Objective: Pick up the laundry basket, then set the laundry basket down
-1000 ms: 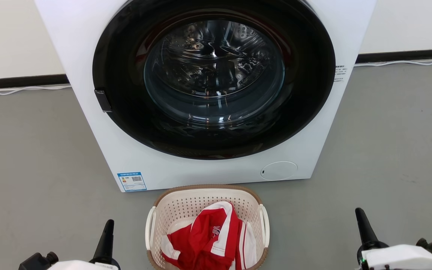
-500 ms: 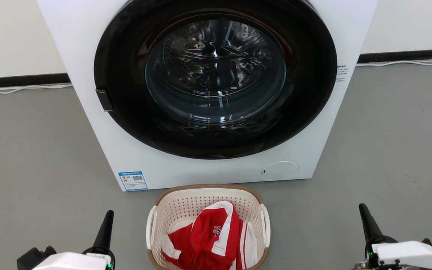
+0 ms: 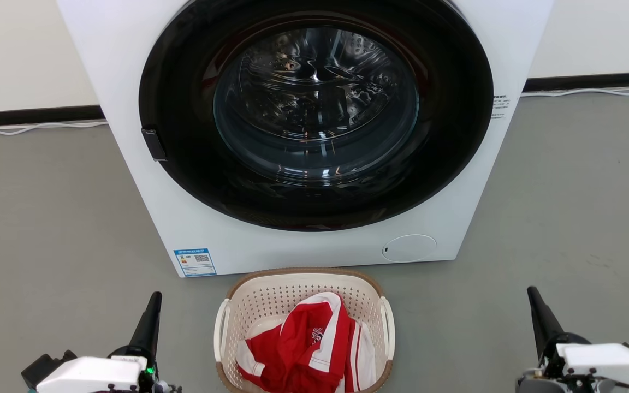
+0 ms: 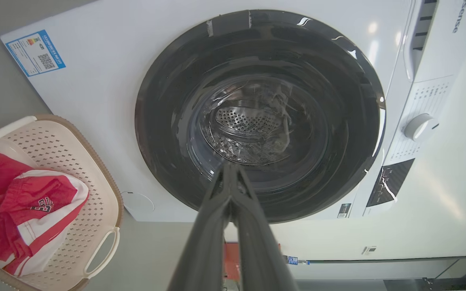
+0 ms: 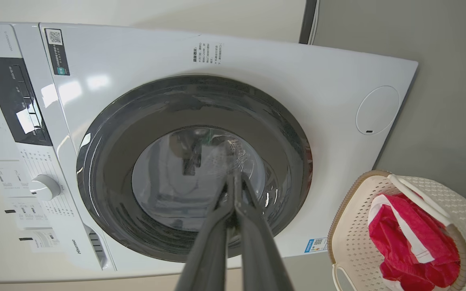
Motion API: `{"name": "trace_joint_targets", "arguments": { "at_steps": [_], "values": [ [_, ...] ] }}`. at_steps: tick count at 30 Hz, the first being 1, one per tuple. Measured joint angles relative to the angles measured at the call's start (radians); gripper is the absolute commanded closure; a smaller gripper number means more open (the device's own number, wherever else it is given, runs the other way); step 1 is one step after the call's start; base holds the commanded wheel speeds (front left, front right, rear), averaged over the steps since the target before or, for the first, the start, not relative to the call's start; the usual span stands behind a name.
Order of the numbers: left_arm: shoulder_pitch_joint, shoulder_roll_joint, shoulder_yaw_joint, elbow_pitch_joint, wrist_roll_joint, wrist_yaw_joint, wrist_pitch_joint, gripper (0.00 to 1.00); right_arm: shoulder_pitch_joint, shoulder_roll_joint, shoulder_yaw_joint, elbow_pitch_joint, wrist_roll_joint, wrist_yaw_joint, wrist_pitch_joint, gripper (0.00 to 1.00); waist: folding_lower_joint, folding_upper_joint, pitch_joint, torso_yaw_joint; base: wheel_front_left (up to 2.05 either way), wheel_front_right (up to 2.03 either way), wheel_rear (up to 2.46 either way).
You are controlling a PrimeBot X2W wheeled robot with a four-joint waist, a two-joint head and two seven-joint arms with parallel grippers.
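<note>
basket (image 3: 271, 300) on floor (image 3: 47, 218) before washer (image 3: 129, 82), red cloth (image 3: 298, 349) inside | left fingers (image 3: 148, 327) pressed together, left of basket, apart | right fingers (image 3: 539, 319) pressed together, right of basket, apart

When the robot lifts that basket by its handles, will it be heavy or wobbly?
Probably light: the laundry basket looks like perforated plastic holding only soft red-and-white clothing. It likely stays fairly stiff, though the holey walls may flex a little. The clothing sits toward the near end, so it might tip that way unless both white handles rise evenly.
</note>
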Motion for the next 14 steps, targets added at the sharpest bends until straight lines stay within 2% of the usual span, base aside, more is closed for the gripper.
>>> {"name": "trace_joint_targets", "arguments": {
  "at_steps": [10, 14],
  "values": [
    [-0.03, -0.002, 0.012, 0.025, -0.122, -0.018, 0.031, 1.0, -0.019, 0.0, -0.015, -0.014, 0.114, 0.0, 0.029, 1.0, 0.0, 0.0, 0.001, 0.003, 0.0, 0.0, 0.0],
    [-0.04, -0.003, 0.016, 0.028, -0.139, -0.025, 0.039, 1.0, -0.019, 0.0, -0.017, -0.016, 0.132, 0.0, 0.036, 1.0, 0.0, 0.0, 0.001, 0.004, 0.0, 0.0, 0.0]
  ]
}}
